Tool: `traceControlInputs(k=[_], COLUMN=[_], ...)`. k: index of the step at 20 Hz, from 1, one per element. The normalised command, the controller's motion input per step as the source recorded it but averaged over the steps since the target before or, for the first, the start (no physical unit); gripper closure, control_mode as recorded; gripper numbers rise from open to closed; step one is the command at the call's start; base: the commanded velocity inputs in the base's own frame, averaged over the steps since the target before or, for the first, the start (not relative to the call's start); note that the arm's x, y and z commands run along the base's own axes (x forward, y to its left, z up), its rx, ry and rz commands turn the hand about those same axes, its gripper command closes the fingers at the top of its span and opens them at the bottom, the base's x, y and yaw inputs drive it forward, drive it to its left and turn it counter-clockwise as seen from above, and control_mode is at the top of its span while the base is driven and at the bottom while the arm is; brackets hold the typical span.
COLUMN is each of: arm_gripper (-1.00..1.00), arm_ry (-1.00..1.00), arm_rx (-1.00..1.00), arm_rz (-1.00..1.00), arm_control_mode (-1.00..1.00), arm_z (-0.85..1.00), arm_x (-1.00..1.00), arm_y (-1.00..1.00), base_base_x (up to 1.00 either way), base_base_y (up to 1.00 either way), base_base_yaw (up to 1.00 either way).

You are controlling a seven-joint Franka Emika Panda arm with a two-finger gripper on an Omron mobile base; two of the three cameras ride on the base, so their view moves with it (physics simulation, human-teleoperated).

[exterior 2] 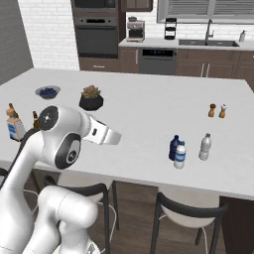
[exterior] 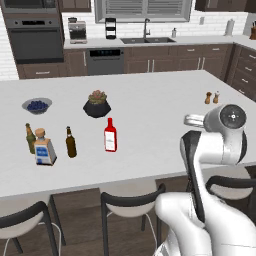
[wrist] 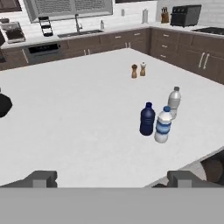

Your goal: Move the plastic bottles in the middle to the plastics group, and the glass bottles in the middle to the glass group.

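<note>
My gripper [wrist: 113, 181] is open, its fingertips [wrist: 41, 178] wide apart with nothing between them, hovering over the counter well short of the bottles. Ahead of it the small clear water bottle [wrist: 163, 125] with a blue cap stands right beside the dark blue bottle [wrist: 147, 119]; the greyish clear bottle [wrist: 174, 101] is just behind. The same trio shows near the counter's front edge: water bottle [exterior 2: 180, 155], blue bottle [exterior 2: 173, 148], greyish bottle [exterior 2: 205, 147]. At the left, the red bottle [exterior: 110, 135] and the brown beer bottle [exterior: 71, 142] stand upright. Further left are the olive-green bottle [exterior: 30, 137] and the square clear bottle [exterior: 44, 148].
A dark pot with a plant [exterior: 97, 104] and a bowl of blueberries [exterior: 37, 105] sit behind the left bottles. Salt and pepper shakers [exterior 2: 217, 110] stand at the far right. Stools [exterior: 131, 200] line the white counter's [exterior: 150, 100] near edge.
</note>
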Motion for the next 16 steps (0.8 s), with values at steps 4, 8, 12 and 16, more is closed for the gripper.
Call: traceControlInputs(k=[4,8,12,16], arm_gripper=[-1.0,-1.0,-1.0,-1.0], arm_ry=[0.07,0.11,0.0,-0.01], arm_rx=[0.05,0.01,0.0,0.0], arm_rz=[0.27,0.31,0.26,0.17], arm_control_mode=[-1.0,-1.0,-1.0,-1.0], arm_z=[0.54,0.35,0.09,0.0], arm_x=[-0.4,-0.49,-0.32,-0.2], arm_y=[0.59,0.69,0.68,0.63], base_base_x=[0.0,0.0,0.0,0.0], base_base_y=[0.0,0.0,0.0,0.0], base_base_yaw=[0.0,0.0,0.0,0.0])
